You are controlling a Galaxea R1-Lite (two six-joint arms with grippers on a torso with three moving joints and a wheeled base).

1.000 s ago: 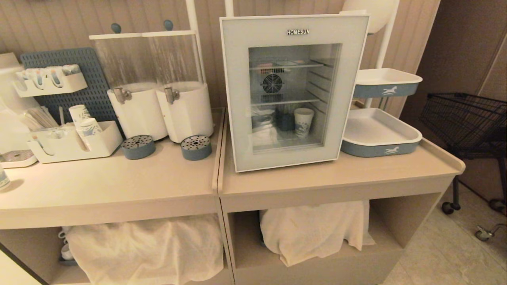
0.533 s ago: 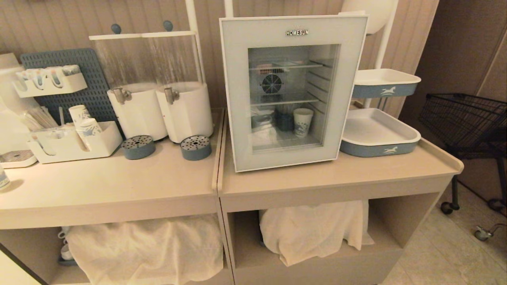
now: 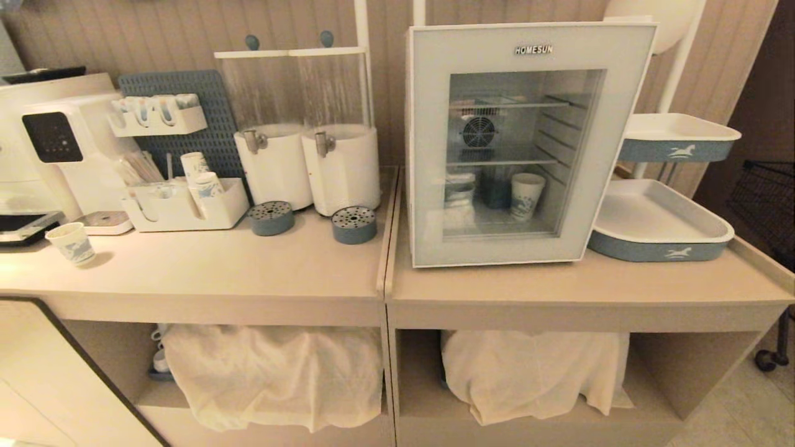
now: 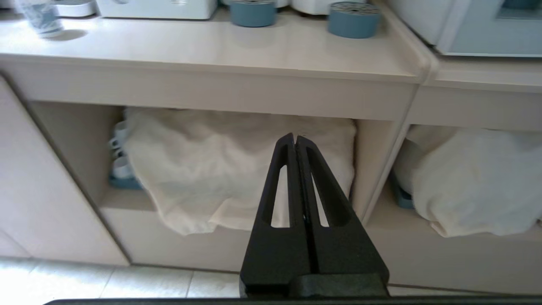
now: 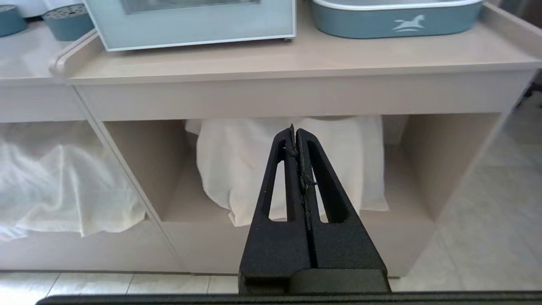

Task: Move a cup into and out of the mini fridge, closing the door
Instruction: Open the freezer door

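Observation:
The mini fridge (image 3: pixel 515 146) stands on the right counter, its door (image 3: pixel 427 155) shut. Through the glass a blue-printed paper cup (image 3: pixel 526 195) shows on the fridge floor. A second printed paper cup (image 3: pixel 71 243) stands on the left counter. The plain white cup is out of view. Neither arm appears in the head view. My left gripper (image 4: pixel 295 136) hangs shut and empty, low before the left counter's under-shelf. In front of the shelf under the fridge, my right gripper (image 5: pixel 294 129) is likewise shut on nothing.
Two drink dispensers (image 3: pixel 307 164), blue drip trays (image 3: pixel 354 225), an organiser box (image 3: pixel 186 211) and a coffee machine (image 3: pixel 56 143) line the left counter. Blue-and-white trays (image 3: pixel 658 226) sit right of the fridge. White cloths (image 3: pixel 273 372) fill the under-shelves. A wire cart (image 3: pixel 767 205) stands far right.
The whole head view has shifted, so the scene sits further right; the coffee machine and the counter's paper cup have come into view. Nothing on the counters has moved.

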